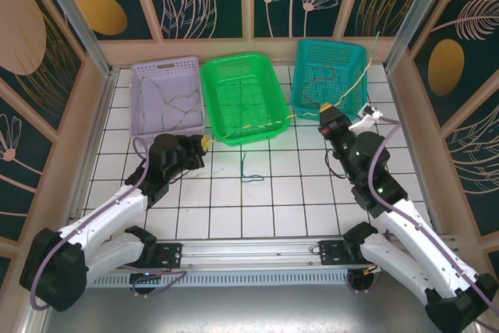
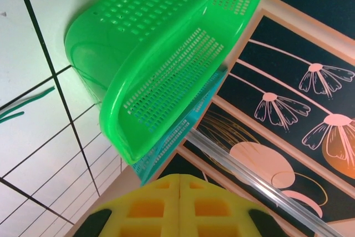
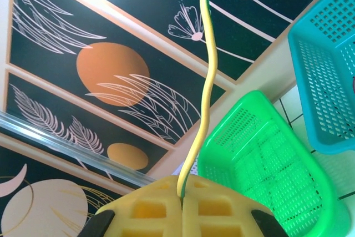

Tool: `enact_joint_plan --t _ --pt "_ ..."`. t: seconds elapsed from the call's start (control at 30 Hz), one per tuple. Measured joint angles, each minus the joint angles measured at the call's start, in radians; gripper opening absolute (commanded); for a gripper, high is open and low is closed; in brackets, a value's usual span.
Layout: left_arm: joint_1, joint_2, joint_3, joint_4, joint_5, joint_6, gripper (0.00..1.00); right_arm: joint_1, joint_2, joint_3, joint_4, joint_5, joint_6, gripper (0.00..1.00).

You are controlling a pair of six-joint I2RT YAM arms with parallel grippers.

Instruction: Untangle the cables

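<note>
We have the right gripper (image 3: 182,195) with its yellow pads closed on the yellow cable (image 3: 206,81), which rises from the seam towards 12 o'clock in the wrist view. A green strand runs alongside it near the top. From above, this cable slants from the teal basket (image 1: 308,60) at 1 o'clock, through the gripper, and across the near rim of the green basket (image 2: 116,104) at 12.

To do this step well, we judge the pinch should be firm and the draw slow. We would watch the rim crossing so the light basket is not dragged, and ease off if the green strand tightens.

The left gripper (image 2: 180,192) has its pads pressed together, and we cannot tell whether anything is caught between them.

The right arm climbs from 5 o'clock with its wrist tipped up at the wall. The left arm lies low from 7 o'clock, its wrist rolled sideways beside the green basket.

A dark green cable (image 1: 248,171) lies near centre. Pale cables (image 1: 175,107) sit in the lavender basket (image 1: 164,64) at 11, and a reddish-brown cable (image 1: 331,74) sits in the teal one.
</note>
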Motion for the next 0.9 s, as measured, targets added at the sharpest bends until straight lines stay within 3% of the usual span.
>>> enact_joint_plan --t 0.03,0.23,0.33,0.43,0.53,0.73,0.83,0.9 --pt "0.0 -0.014 0.003 -0.021 -0.011 -0.003 0.5 0.0 0.027 0.024 -0.009 0.0 -0.008 0.0" --pt "0.002 -0.067 0.137 -0.187 -0.082 -0.004 0.74 0.0 0.202 0.269 -0.168 0.013 -0.055 0.0" --pt "0.002 -0.073 0.313 -0.355 -0.155 0.058 0.81 0.0 0.271 0.355 -0.241 0.046 -0.052 0.0" --pt "0.002 -0.083 0.481 -0.48 -0.23 0.145 0.98 0.002 0.337 0.411 -0.317 0.087 -0.026 0.0" --pt "0.002 -0.105 0.586 -0.576 -0.306 0.207 0.98 0.011 0.408 0.467 -0.392 0.126 0.004 0.0" --pt "0.042 -0.18 0.56 -0.682 -0.391 0.256 0.88 0.029 0.44 0.483 -0.451 0.148 0.037 0.0" --pt "0.048 -0.155 0.552 -0.659 -0.349 0.299 0.84 0.03 0.44 0.483 -0.459 0.152 0.052 0.0" --pt "0.047 -0.084 0.571 -0.622 -0.263 0.338 0.83 0.036 0.44 0.483 -0.459 0.152 0.071 0.0"
